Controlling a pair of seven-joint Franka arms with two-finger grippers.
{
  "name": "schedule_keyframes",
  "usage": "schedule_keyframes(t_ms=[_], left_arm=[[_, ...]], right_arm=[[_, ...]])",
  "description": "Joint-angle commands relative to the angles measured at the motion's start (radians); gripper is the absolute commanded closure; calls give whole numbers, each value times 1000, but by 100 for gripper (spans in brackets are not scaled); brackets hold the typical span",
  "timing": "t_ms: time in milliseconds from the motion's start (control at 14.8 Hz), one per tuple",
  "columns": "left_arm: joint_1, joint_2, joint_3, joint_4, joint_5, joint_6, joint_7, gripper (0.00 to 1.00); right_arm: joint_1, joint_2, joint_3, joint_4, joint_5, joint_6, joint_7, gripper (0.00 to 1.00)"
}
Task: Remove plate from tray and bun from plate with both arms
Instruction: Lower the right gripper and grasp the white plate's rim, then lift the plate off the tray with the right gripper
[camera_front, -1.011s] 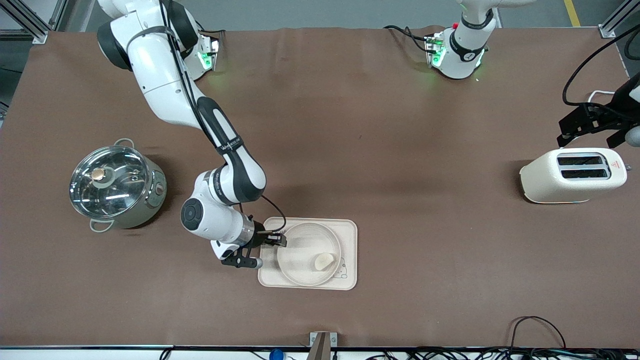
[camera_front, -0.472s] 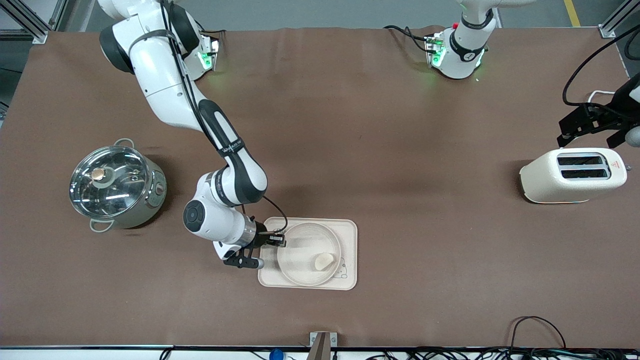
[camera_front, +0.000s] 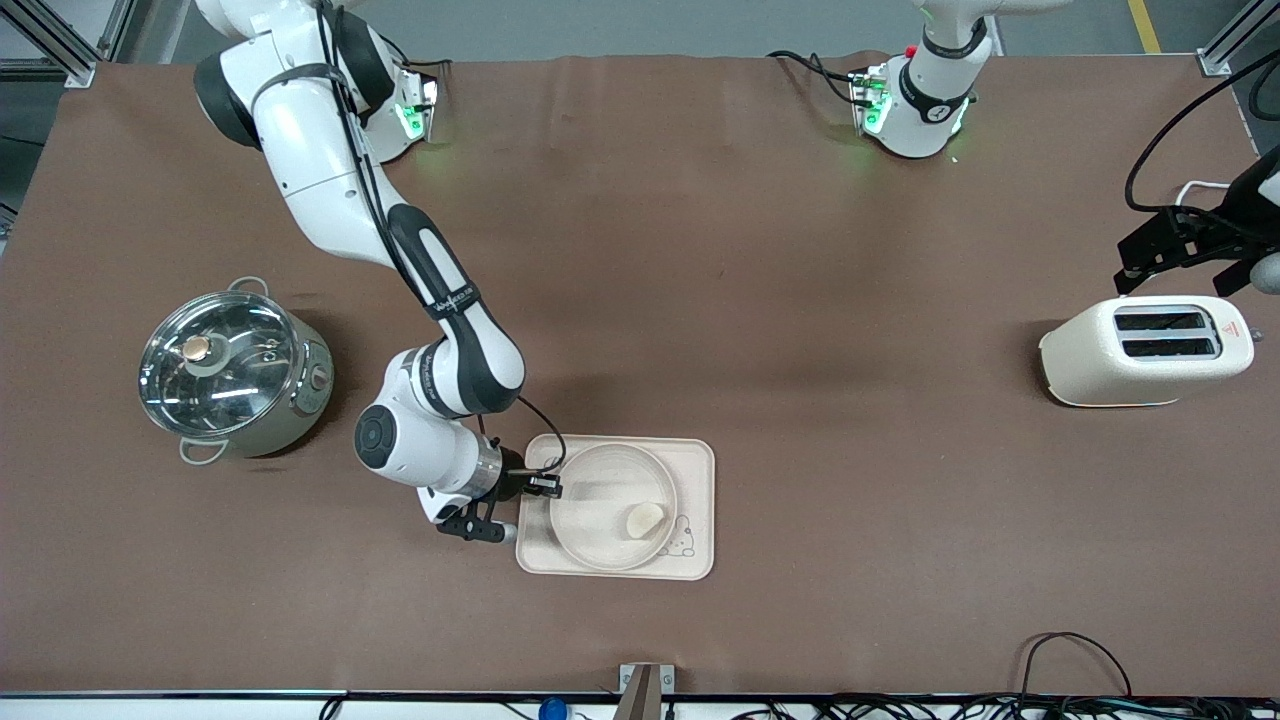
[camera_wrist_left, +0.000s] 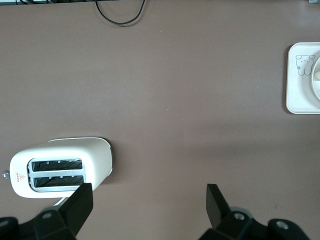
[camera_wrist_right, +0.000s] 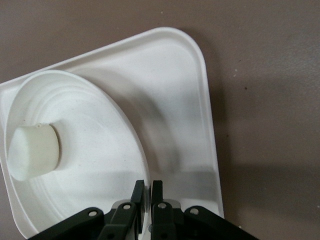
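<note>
The round cream-white plate (camera_front: 600, 520) lies on the rectangular tray (camera_front: 697, 462), with the pale bun (camera_front: 645, 518) in it near the rabbit drawing. My right gripper (camera_front: 545, 487) is shut on the plate's rim at the side toward the pot. The right wrist view shows the right gripper (camera_wrist_right: 148, 192) with its fingers pinching the rim of the plate (camera_wrist_right: 90, 170), the bun (camera_wrist_right: 34, 152) inside the plate, and the tray (camera_wrist_right: 185, 100) beneath. My left gripper (camera_front: 1175, 250) waits open and empty over the table beside the toaster; it also shows in the left wrist view (camera_wrist_left: 148, 200).
A white toaster (camera_front: 1145, 350) stands at the left arm's end of the table, also in the left wrist view (camera_wrist_left: 60, 167). A steel pot with a glass lid (camera_front: 232, 372) stands at the right arm's end. Cables (camera_front: 1075, 650) lie near the front edge.
My right gripper has drawn back slightly toward the pot, and the plate with the bun has shifted the same way on the tray. The left arm has not moved.
</note>
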Motion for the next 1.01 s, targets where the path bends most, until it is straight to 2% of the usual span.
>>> schedule_keyframes(t_ms=[0,337,539,944], left_arm=[[4,12,-2,26,6,-22,16,0],[4,12,-2,26,6,-22,16,0],[4,12,-2,26,8,-22,16,0],[4,12,-2,26,12,-22,16,0]], right_arm=[[-16,16,20,19,30,2,-3,95],[-33,7,20,22,33,0,-11,99],[-56,-40,17,21,30,-24,-73,99],[-94,-160,14,-4,24,-271,-285,98]])
